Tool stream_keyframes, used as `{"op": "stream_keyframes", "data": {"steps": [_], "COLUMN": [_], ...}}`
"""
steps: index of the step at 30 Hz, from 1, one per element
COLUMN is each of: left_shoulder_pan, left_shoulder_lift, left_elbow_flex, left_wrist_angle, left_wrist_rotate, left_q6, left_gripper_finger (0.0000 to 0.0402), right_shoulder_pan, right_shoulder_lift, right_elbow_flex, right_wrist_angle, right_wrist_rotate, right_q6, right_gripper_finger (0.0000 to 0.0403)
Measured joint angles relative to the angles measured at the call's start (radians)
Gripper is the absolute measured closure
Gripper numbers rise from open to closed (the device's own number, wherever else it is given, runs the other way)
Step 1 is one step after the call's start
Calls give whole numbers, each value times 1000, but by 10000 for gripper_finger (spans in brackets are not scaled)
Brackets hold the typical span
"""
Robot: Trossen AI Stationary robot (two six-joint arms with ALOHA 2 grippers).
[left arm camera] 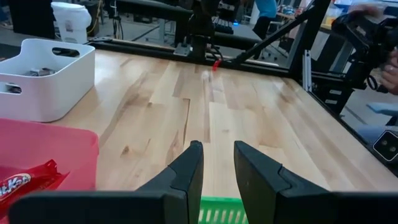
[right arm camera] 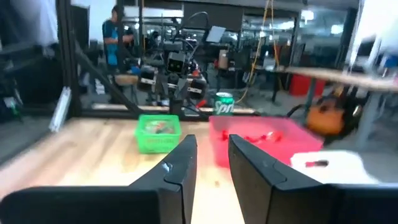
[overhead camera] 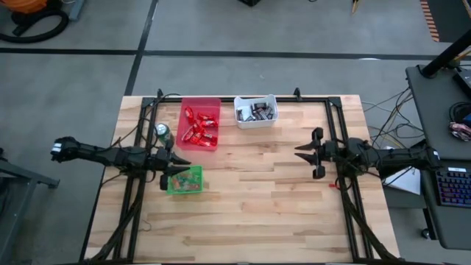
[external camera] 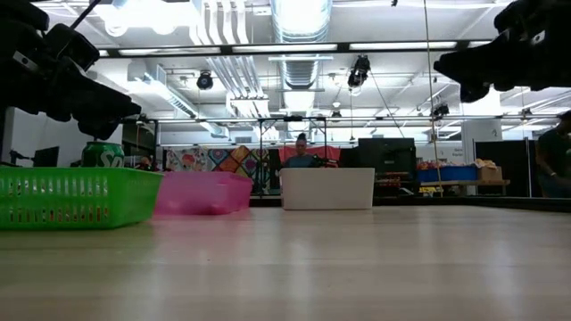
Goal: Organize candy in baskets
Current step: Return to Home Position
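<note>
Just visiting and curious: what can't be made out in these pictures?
High view: sweets in the green basket too small to name; left gripper overlaps its edge.
Low view: white basket's wall hides its contents; soda can's lower part sits behind the green basket.
Right wrist view: red basket's contents blurred.

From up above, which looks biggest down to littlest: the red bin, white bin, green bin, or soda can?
1. red bin
2. white bin
3. green bin, only a little smaller than the white one
4. soda can
</note>
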Motion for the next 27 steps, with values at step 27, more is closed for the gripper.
{"op": "stream_keyframes", "data": {"steps": [27], "left_shoulder_pan": [0], "left_shoulder_lift": [31], "left_elbow_flex": [-2], "left_wrist_angle": [21], "left_wrist_rotate": [-1], "left_q6": [0], "left_gripper_finger": [326], "right_shoulder_pan": [56], "right_shoulder_lift": [-251], "right_elbow_flex": [-18], "right_wrist_angle": [-311], "right_wrist_rotate": [18], "right_q6": [259], "right_gripper_finger": [313]}}
